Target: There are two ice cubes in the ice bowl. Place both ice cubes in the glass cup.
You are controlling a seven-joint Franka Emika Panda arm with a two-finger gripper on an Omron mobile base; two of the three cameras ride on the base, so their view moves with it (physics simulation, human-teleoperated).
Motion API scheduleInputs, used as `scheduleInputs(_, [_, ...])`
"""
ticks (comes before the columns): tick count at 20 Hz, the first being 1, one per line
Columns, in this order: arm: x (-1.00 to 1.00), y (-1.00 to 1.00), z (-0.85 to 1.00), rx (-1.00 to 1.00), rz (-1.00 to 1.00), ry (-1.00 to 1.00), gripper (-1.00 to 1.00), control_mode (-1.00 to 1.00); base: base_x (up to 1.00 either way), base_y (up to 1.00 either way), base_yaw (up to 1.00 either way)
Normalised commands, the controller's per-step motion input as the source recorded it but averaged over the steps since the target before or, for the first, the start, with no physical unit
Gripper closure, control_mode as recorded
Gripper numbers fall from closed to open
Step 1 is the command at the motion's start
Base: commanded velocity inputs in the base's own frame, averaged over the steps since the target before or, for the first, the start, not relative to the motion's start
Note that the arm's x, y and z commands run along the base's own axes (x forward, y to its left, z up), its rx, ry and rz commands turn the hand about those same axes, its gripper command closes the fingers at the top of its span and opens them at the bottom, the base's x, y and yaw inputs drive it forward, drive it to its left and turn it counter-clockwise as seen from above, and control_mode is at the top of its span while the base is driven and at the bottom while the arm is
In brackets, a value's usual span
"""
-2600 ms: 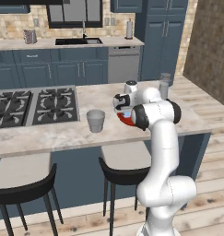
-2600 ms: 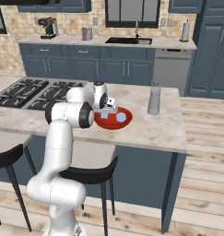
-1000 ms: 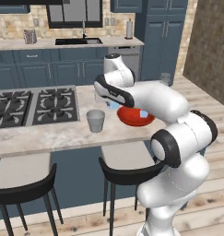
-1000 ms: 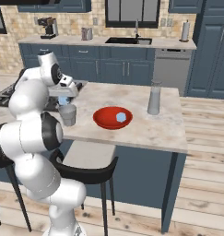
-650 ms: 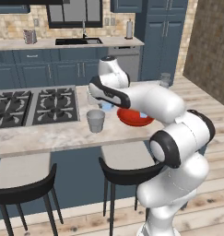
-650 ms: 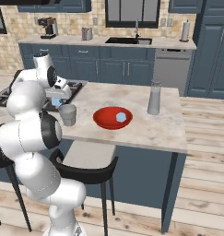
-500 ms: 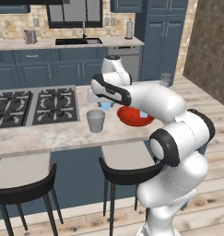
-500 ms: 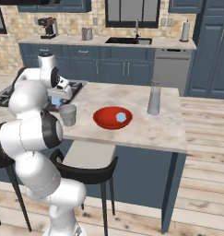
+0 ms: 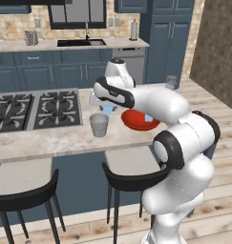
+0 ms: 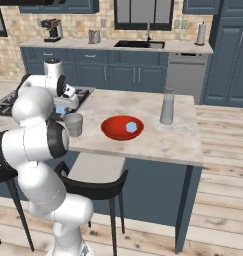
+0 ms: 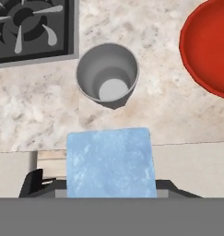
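Observation:
My gripper [image 9: 105, 106] hangs short of the glass cup [image 9: 99, 125], shut on a pale-blue ice cube [image 9: 107, 109]. In the hand view that ice cube [image 11: 111, 161] sits between my fingertips [image 11: 34, 179], with the empty grey glass cup [image 11: 108, 76] below and beyond it. The red ice bowl [image 9: 139, 119] stands to the cup's right on the counter and holds a second ice cube [image 10: 131, 127]. From the right base view, the gripper [image 10: 63, 107] is up and to the left of the cup [image 10: 73, 124], left of the ice bowl [image 10: 115, 131].
A gas stove [image 9: 31, 107] lies left of the cup on the marble counter [image 10: 158, 140]. A tall grey jar [image 10: 166, 106] stands at the counter's far right. Two stools [image 9: 131, 171] sit below the counter's front edge.
The arm has swung from the red bowl leftward with the ice cube. Over the last second the hand has settled slightly lower, still short of the cup.

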Motion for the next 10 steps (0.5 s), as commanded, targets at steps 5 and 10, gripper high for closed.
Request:
scheduleInputs(5, [0.38, 0.11, -0.02, 0.0, 0.0, 0.0, 1.0, -1.0, 0.0, 0.0, 0.0])
scheduleInputs(10, [0.46, 0.02, -0.06, -0.01, 0.0, 0.0, 1.0, -1.0, 0.0, 0.0, 0.0])
